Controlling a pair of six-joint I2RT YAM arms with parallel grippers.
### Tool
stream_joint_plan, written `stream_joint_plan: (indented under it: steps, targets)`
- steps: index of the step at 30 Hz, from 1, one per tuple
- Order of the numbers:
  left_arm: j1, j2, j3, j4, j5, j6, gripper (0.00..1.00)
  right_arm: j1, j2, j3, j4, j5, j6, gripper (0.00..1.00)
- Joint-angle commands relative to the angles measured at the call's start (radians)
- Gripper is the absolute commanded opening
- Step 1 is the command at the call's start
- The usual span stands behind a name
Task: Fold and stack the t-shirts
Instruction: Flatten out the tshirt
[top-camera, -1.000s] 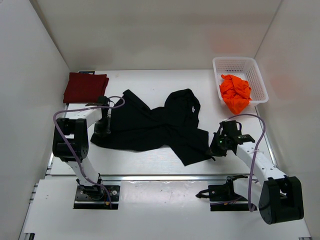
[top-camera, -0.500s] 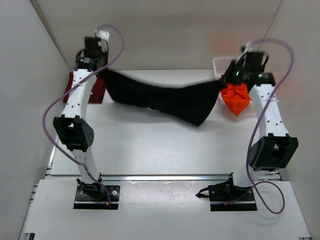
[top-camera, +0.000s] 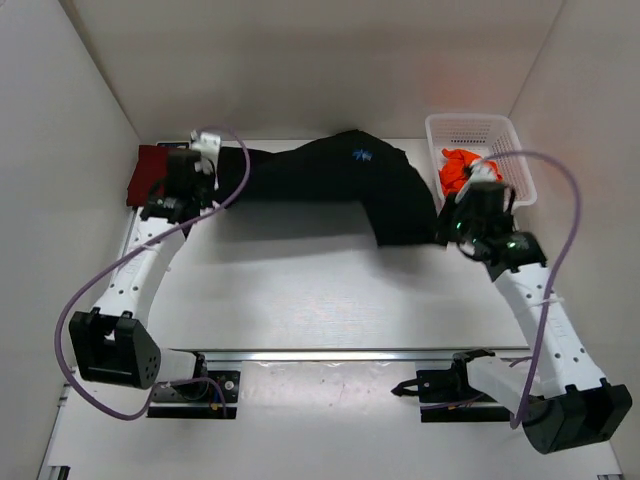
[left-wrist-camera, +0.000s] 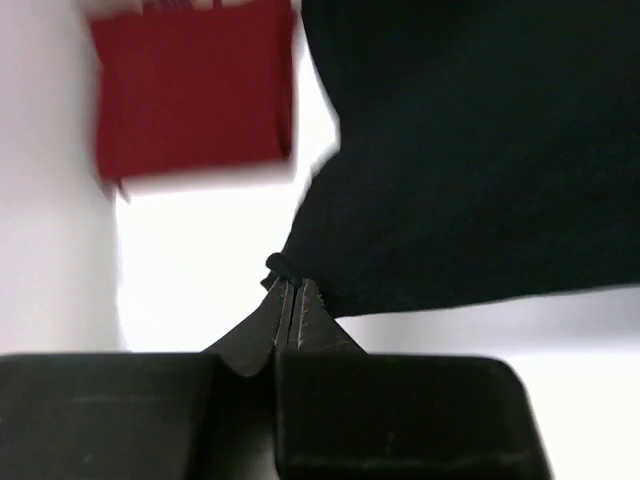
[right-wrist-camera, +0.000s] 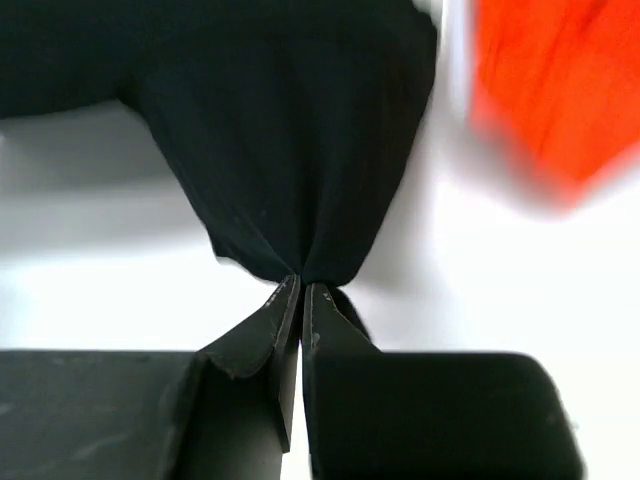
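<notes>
Black t-shirt (top-camera: 330, 180): stretched wide across the far half of the table (top-camera: 300, 290), pinched at both ends, one end at each arm; sagging into a flap at the right end; shadow cast on the table just below it.
Contact with table: cannot tell whether any part of the black cloth touches the surface.
Blue mark (top-camera: 360, 155): small, on the black cloth near its upper middle; too small to read.
Left jaws: clenched tight on a bunched tip of the black t-shirt (left-wrist-camera: 480, 150), with a little knot of cloth poking out at the tips and the rest fanning away up and to the right in the left wrist view.
Right jaws: clenched on a gathered fold of the black t-shirt (right-wrist-camera: 280, 130), pleats running from the pinch up into the broad cloth.
Maroon t-shirt (top-camera: 150, 170): folded flat at the far left corner of the table, partly hidden by the left arm from above; a blurred red rectangle (left-wrist-camera: 190, 95) in the left wrist view, just beside the black cloth's edge.
Orange t-shirt (top-camera: 458, 168): crumpled inside the white mesh basket (top-camera: 500, 135) at the far right corner; a blurred orange patch (right-wrist-camera: 560, 80) in the right wrist view, beside the black cloth.
Stack: not yet built, with the three shirts in separate places.
</notes>
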Motion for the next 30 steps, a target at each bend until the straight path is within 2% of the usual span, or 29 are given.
stream_joint_plan:
  steps: [1,3,6,10,14,16,17,19,20,22,23,24,25,26,27,28,29,30]
  targets:
    - [-0.008,-0.117,-0.220,-0.068,0.008,0.044,0.00,0.061,-0.090,-0.237,-0.115,0.022,0.142,0.00]
    - [-0.011,-0.173,-0.367,-0.095,0.005,0.061,0.00,0.101,-0.147,-0.333,-0.114,-0.041,0.206,0.00]
    - [0.006,-0.204,-0.503,-0.117,0.010,0.066,0.00,0.135,-0.191,-0.439,-0.101,-0.078,0.276,0.00]
    - [0.026,-0.190,-0.560,-0.148,-0.004,0.064,0.00,0.112,-0.182,-0.460,-0.092,-0.114,0.271,0.00]
    - [0.032,-0.097,-0.525,-0.117,-0.006,0.089,0.00,-0.012,-0.092,-0.448,0.003,-0.219,0.175,0.00]
    - [0.026,0.056,-0.319,-0.137,-0.006,0.101,0.00,-0.107,0.050,-0.343,0.037,-0.254,0.094,0.00]
    - [0.017,0.105,-0.234,-0.173,-0.025,0.113,0.00,-0.133,0.100,-0.205,0.032,-0.263,0.042,0.00]
    - [0.014,0.327,0.256,-0.258,-0.071,0.104,0.00,-0.205,0.305,0.249,-0.050,-0.247,-0.011,0.00]
    - [0.014,0.387,0.419,-0.330,-0.105,0.089,0.00,-0.210,0.359,0.388,-0.070,-0.213,-0.022,0.00]
    - [0.014,0.641,1.170,-0.425,-0.165,0.080,0.00,-0.247,0.503,0.872,-0.124,-0.159,-0.016,0.00]
    - [0.003,0.693,1.468,-0.422,-0.185,0.116,0.00,-0.245,0.522,0.959,-0.117,-0.126,-0.008,0.00]
    - [-0.031,0.704,1.476,-0.290,-0.229,0.165,0.00,-0.231,0.531,1.074,-0.112,-0.058,-0.028,0.00]
    - [-0.045,0.564,1.240,-0.205,-0.275,0.182,0.00,-0.206,0.510,1.104,-0.100,-0.038,-0.032,0.00]
    - [-0.060,0.387,0.928,-0.019,-0.266,0.184,0.00,-0.187,0.464,1.094,-0.100,0.003,-0.061,0.00]
    - [-0.054,0.298,0.775,0.145,-0.210,0.176,0.00,-0.176,0.444,1.024,-0.098,0.013,-0.065,0.00]
    - [-0.061,0.139,0.509,0.208,-0.149,0.188,0.00,-0.170,0.366,0.905,-0.089,0.061,-0.072,0.00]
    - [-0.074,0.038,0.316,0.290,-0.148,0.205,0.00,-0.141,0.271,0.729,-0.053,0.057,-0.083,0.00]
    - [-0.116,0.000,0.248,0.312,-0.157,0.256,0.00,-0.132,0.219,0.636,-0.029,0.072,-0.073,0.00]
